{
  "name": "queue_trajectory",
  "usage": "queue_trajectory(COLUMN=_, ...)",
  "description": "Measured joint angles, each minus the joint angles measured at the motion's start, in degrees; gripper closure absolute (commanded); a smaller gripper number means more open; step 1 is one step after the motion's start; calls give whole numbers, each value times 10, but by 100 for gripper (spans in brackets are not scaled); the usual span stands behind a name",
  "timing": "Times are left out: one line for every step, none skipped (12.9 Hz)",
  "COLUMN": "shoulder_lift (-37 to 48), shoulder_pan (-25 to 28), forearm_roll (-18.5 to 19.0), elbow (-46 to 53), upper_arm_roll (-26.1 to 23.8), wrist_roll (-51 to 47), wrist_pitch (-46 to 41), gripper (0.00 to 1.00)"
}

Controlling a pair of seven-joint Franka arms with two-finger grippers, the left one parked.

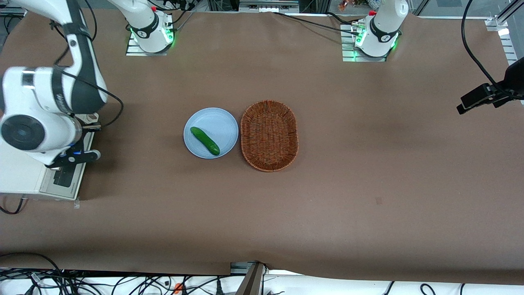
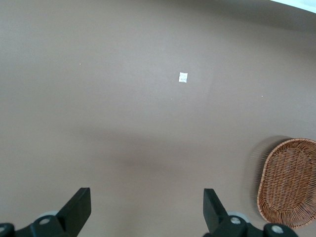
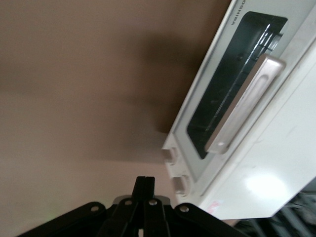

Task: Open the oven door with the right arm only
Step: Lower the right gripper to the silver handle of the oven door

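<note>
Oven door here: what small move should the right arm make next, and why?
Probably bring the pincer in toward the silver bar handle. The oven door looks closed, flush with the cream oven body, and the pincer, its fingers together, hangs over the brown table beside the oven, apart from the handle. It would likely need to open before reaching the bar.

The front camera looks down on the whole table (image 1: 368, 184). My wrist camera looks closely past my gripper (image 3: 145, 185) at the oven door (image 3: 232, 86).
</note>
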State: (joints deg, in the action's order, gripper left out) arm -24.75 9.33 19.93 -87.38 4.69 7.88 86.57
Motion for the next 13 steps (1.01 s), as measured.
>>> queue_trajectory(shoulder_lift=-15, shoulder_pan=0, forearm_roll=20, elbow=0, upper_arm_roll=0, wrist_roll=6, wrist_pitch=4, gripper=100)
queue_trajectory(shoulder_lift=-27, shoulder_pan=0, forearm_roll=34, elbow=0, upper_arm_roll=0, wrist_roll=10, wrist_pitch=9, gripper=100)
queue_trajectory(shoulder_lift=-37, shoulder_pan=0, forearm_roll=48, elbow=0, upper_arm_roll=0, wrist_roll=12, wrist_pitch=14, gripper=100)
queue_trajectory(shoulder_lift=-44, shoulder_pan=0, forearm_roll=66, elbow=1, upper_arm_roll=0, wrist_roll=14, wrist_pitch=16, gripper=100)
queue_trajectory(shoulder_lift=-49, shoulder_pan=-1, forearm_roll=85, elbow=1, upper_arm_roll=1, wrist_roll=21, wrist_pitch=16, gripper=100)
queue_trajectory(shoulder_lift=-53, shoulder_pan=-1, forearm_roll=101, elbow=1, upper_arm_roll=1, wrist_roll=34, wrist_pitch=16, gripper=100)
queue_trajectory(shoulder_lift=-55, shoulder_pan=-2, forearm_roll=114, elbow=1, upper_arm_roll=2, wrist_roll=50, wrist_pitch=17, gripper=100)
queue_trajectory(shoulder_lift=-56, shoulder_pan=-3, forearm_roll=122, elbow=1, upper_arm_roll=4, wrist_roll=68, wrist_pitch=17, gripper=100)
queue_trajectory(shoulder_lift=-56, shoulder_pan=-5, forearm_roll=128, elbow=1, upper_arm_roll=7, wrist_roll=81, wrist_pitch=21, gripper=100)
queue_trajectory(shoulder_lift=-56, shoulder_pan=-9, forearm_roll=135, elbow=1, upper_arm_roll=8, wrist_roll=92, wrist_pitch=26, gripper=100)
queue_trajectory(shoulder_lift=-56, shoulder_pan=-15, forearm_roll=145, elbow=1, upper_arm_roll=9, wrist_roll=103, wrist_pitch=33, gripper=100)
queue_trajectory(shoulder_lift=-58, shoulder_pan=-21, forearm_roll=154, elbow=1, upper_arm_roll=9, wrist_roll=112, wrist_pitch=38, gripper=100)
queue_trajectory(shoulder_lift=-60, shoulder_pan=-26, forearm_roll=160, elbow=1, upper_arm_roll=9, wrist_roll=118, wrist_pitch=43, gripper=100)
